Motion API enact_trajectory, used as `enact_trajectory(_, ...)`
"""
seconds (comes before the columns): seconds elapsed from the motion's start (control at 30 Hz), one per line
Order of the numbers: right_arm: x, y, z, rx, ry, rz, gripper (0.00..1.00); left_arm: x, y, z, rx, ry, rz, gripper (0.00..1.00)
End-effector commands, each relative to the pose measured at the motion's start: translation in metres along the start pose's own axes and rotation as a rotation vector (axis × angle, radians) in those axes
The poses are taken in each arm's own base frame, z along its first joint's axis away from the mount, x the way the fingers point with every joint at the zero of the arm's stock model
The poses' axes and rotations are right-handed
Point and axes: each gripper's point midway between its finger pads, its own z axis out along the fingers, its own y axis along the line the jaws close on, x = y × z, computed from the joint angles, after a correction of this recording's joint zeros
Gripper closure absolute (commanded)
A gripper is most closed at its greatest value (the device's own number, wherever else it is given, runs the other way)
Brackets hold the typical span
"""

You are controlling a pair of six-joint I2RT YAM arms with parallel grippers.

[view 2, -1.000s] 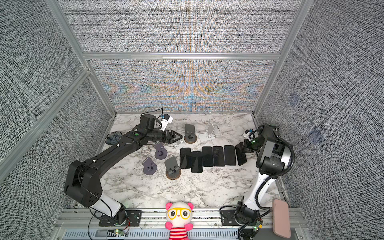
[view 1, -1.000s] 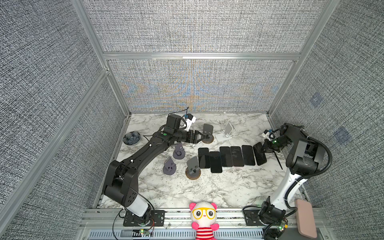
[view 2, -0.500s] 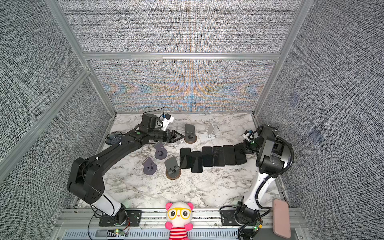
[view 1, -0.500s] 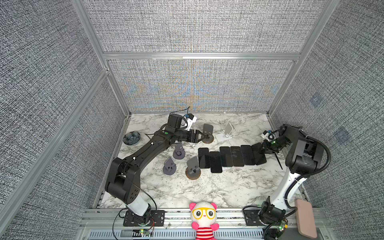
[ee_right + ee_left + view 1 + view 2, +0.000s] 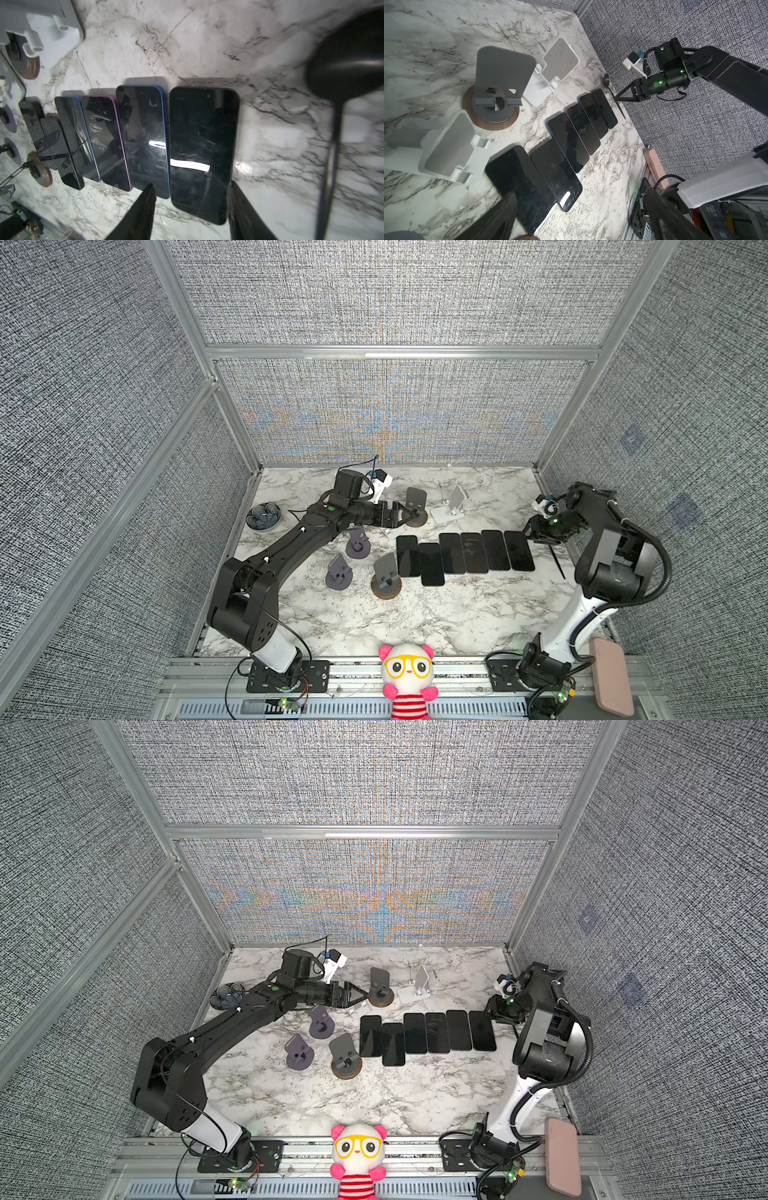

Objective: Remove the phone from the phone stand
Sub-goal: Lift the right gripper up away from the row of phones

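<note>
In both top views the end phone [image 5: 518,550] lies flat on the bench [image 5: 436,622], well to the right of the gray stand [image 5: 416,499]. A second ago it sat skewed. The left pincer [image 5: 409,514] hovers just beside that stand.

Left wrist view: its fingers [image 5: 502,216] have spread wider and hold nothing.

Right wrist view: the right pincer [image 5: 191,185] has let go, its fingers either side of the phone's end.
</note>
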Motion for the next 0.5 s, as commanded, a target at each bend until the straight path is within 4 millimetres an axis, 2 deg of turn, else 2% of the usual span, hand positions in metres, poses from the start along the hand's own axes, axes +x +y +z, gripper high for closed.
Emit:
enact_trajectory(0.0, -0.009, 0.003, -0.022, 0.043, -0.078, -0.004, 0.45, -0.005, -0.001, -0.011, -0.041, -0.031, 0.051, 0.01)
enact_trajectory(0.13, -0.012, 0.02, -0.058, 0.072, -0.185, -0.033, 0.38, -0.024, 0.006, -0.038, -0.158, -0.128, 0.1, 0.01)
enact_trajectory(0.2, -0.011, 0.034, -0.071, 0.077, -0.231, -0.061, 0.36, -0.037, 0.019, -0.061, -0.278, -0.204, 0.094, 0.01)
enact_trajectory(0.27, -0.009, 0.05, -0.082, 0.094, -0.276, -0.098, 0.32, -0.049, 0.037, -0.091, -0.452, -0.29, 0.108, 0.01)
enact_trajectory(0.37, -0.003, 0.071, -0.089, 0.132, -0.344, -0.143, 0.17, -0.054, 0.063, -0.136, -0.705, -0.382, 0.131, 0.01)
enact_trajectory(0.43, 0.002, 0.083, -0.089, 0.146, -0.401, -0.164, 0.01, -0.051, 0.082, -0.162, -0.846, -0.429, 0.119, 0.01)
enact_trajectory(0.47, 0.005, 0.086, -0.088, 0.16, -0.43, -0.171, 0.01, -0.047, 0.092, -0.171, -0.903, -0.446, 0.11, 0.01)
